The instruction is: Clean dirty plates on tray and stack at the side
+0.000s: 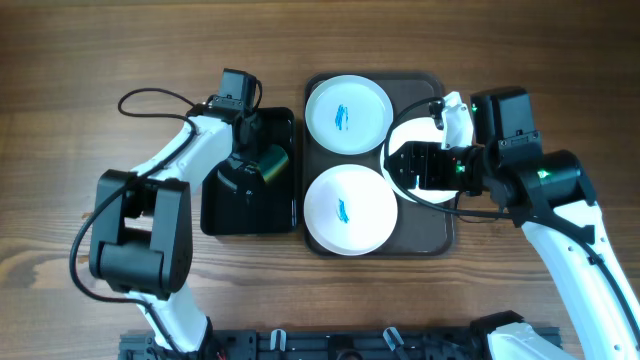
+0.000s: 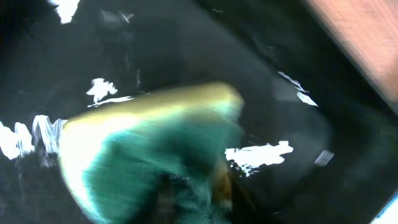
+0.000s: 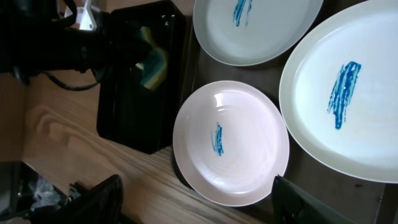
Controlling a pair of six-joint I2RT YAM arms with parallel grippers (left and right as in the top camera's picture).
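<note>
The right pincer [image 3: 197, 182] gapes wide, grasping nothing, poised over the tray [image 1: 436, 232] near its 3 o'clock edge. Beneath it a plate [image 1: 405, 132] is half hidden by the arm. A second plate [image 1: 347, 113] sits at 11 o'clock and a third plate [image 1: 349, 210] at 7 o'clock, each with a blue smear [image 1: 342, 117]. At the tray's 9 o'clock lies a black tray [image 1: 224, 214] holding a green-and-yellow sponge [image 1: 272, 165]. The left pincer [image 1: 256, 163] is right at the sponge, but its wrist view is blurred, so I cannot tell whether it grips
</note>
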